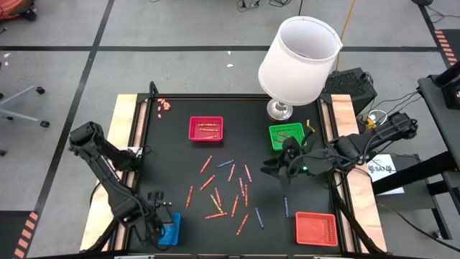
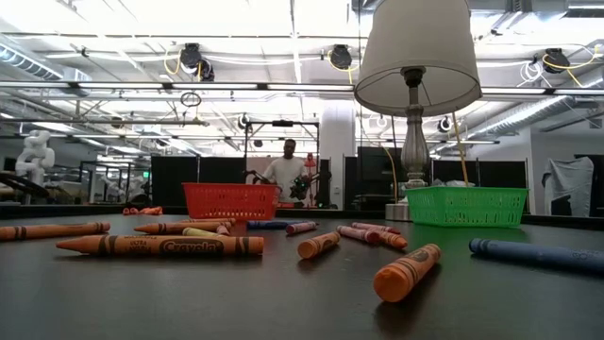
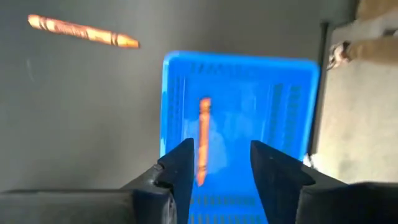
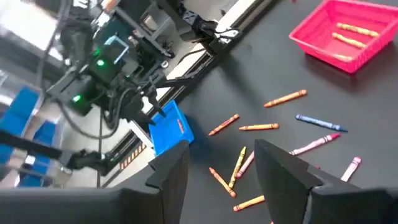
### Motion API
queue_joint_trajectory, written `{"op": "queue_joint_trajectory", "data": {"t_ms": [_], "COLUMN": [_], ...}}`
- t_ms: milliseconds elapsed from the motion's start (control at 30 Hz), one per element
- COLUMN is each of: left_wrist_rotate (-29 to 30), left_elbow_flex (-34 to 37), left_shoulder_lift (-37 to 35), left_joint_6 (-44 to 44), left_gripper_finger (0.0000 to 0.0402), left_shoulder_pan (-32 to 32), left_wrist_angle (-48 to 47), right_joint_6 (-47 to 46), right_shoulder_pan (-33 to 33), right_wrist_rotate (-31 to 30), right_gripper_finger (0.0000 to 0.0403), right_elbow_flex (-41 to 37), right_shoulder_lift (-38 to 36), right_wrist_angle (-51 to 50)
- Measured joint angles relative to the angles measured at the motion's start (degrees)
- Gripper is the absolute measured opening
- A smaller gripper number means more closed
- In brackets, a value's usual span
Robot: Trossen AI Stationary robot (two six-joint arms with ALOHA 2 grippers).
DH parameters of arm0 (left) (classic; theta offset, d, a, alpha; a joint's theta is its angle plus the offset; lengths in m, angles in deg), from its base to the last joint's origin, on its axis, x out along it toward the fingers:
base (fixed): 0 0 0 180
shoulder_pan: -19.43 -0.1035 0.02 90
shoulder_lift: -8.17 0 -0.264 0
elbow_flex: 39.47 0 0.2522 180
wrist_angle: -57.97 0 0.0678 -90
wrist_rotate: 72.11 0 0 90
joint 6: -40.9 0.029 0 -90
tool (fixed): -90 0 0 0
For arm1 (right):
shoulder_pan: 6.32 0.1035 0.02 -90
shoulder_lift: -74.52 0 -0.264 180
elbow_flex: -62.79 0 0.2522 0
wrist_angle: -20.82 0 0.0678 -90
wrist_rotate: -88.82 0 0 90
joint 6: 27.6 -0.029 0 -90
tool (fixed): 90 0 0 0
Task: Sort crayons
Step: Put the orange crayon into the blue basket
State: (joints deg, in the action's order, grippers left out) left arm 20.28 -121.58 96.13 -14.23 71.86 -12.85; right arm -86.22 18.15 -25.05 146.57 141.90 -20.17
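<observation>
One orange crayon (image 3: 203, 140) lies in the blue tray (image 3: 239, 81); pink tray (image 4: 343, 32) holds perhaps three

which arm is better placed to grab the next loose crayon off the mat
Probably right: the right gripper hangs open by the loose crayons. The left gripper, open, sits over the blue tray.

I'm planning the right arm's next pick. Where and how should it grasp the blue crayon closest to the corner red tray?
Probably mid-length on the blue crayon, the right gripper coming straight down, fingers across its width: it lies flat, alone, bare mat either side. Left gripper hovers over the blue tray.
</observation>
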Motion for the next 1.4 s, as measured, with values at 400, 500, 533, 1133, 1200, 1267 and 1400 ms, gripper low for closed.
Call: {"op": "queue_joint_trajectory", "data": {"t_ms": [400, 500, 533, 1133, 1200, 1267, 1400], "left_wrist_rotate": [11.6, 16.5, 18.0, 20.6, 20.5, 20.5, 20.4], "left_elbow_flex": [-3.5, -4.0, -4.1, -4.2, -4.2, -4.2, -4.2], "left_shoulder_lift": [-6.1, -7.6, -8.1, -9.8, -9.8, -9.8, -9.8], "left_joint_6": [0.0, 0.0, 0.0, 0.4, 0.4, 0.4, 0.6], "left_gripper_finger": [0.0153, 0.0153, 0.0153, 0.0153, 0.0153, 0.0153, 0.0153], "left_shoulder_pan": [-7.9, -9.4, -9.8, -14.1, -14.1, -14.1, -14.1], "left_wrist_angle": [0.0, 0.1, 0.1, 3.1, 3.2, 3.2, 3.1], "right_joint_6": [-11.2, -17.3, -19.0, -31.5, -31.3, -31.3, -31.6], "right_shoulder_pan": [-1.3, -2.0, -2.3, -3.1, -3.1, -3.1, -3.4], "right_wrist_rotate": [1.7, 2.3, 3.3, 20.0, 21.1, 21.2, 21.0], "right_gripper_finger": [0.0167, 0.0167, 0.0167, 0.0175, 0.0175, 0.0175, 0.0175], "right_elbow_flex": [0.0, 0.0, 0.0, 2.6, 4.2, 5.7, 7.0], "right_shoulder_lift": [9.0, 12.6, 13.7, 33.3, 35.1, 36.5, 38.1], "right_wrist_angle": [-0.2, -2.6, -3.4, -2.6, -4.4, -6.3, -6.5]}}
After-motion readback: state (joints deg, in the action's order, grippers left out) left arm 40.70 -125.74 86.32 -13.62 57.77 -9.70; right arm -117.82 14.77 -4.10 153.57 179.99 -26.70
